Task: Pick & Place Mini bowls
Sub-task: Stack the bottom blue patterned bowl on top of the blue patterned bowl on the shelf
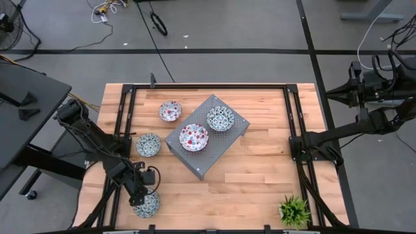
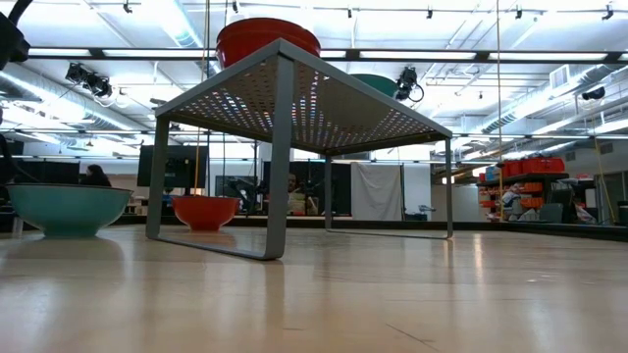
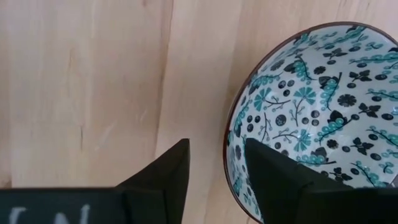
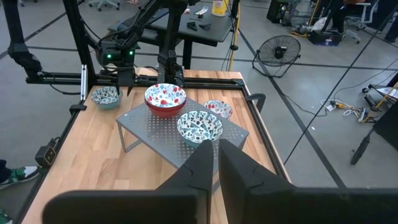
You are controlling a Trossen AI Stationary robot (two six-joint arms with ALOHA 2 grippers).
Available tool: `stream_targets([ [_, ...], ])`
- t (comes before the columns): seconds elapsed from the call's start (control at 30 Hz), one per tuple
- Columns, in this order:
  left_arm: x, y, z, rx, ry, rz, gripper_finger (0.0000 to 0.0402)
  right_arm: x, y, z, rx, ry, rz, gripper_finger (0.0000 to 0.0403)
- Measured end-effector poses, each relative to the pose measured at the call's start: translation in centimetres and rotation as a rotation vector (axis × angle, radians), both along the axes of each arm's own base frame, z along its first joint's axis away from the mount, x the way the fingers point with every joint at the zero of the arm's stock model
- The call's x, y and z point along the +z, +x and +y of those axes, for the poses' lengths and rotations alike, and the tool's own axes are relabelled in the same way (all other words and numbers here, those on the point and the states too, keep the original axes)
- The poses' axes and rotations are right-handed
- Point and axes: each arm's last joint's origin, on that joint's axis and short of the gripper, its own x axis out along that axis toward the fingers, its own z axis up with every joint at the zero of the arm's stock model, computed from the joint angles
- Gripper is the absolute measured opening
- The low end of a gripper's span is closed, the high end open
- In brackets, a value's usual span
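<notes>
My left gripper point(image 1: 144, 198) is open, pointing down over a teal-patterned mini bowl point(image 1: 147, 204) that sits on its base at the table's near left. One finger point(image 3: 166, 182) stands outside the bowl's rim point(image 3: 231, 163) and the other finger point(image 3: 277, 183) inside it. A second teal bowl point(image 1: 148, 144) and a red-patterned bowl point(image 1: 170, 110) sit on the table's left half. A red bowl point(image 1: 194, 137) and a teal bowl point(image 1: 220, 119) sit on a grey perforated stand point(image 1: 195, 162). My right gripper point(image 4: 215, 167) is shut and empty, held off the table's right edge. My left gripper straddles the near-left teal bowl's rim point(image 3: 231, 163) from above, one finger inside and one outside. The outer finger stands clear of the rim. Whether the inner finger touches the bowl's inner wall, I cannot tell. The bowl sits on the table.
A small green potted plant point(image 1: 294, 211) stands at the table's near right corner. Black frame rails point(image 1: 296, 130) run along the table's left, right and far sides. Bare wood lies between the stand and the plant.
</notes>
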Motion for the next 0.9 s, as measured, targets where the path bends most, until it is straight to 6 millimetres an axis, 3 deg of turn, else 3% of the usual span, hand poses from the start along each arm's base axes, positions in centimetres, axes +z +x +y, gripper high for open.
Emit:
stream_targets([
  [0.57,-0.03,-0.01,0.00,-0.002,0.000,0.005,0.0134,0.00,0.00,0.00,0.000,0.000,0.000,0.0027],
  [0.9,-0.57,-0.24,0.13,-0.010,0.003,0.043,0.0072,0.00,-0.01,0.00,0.000,0.000,0.000,0.0027],
])
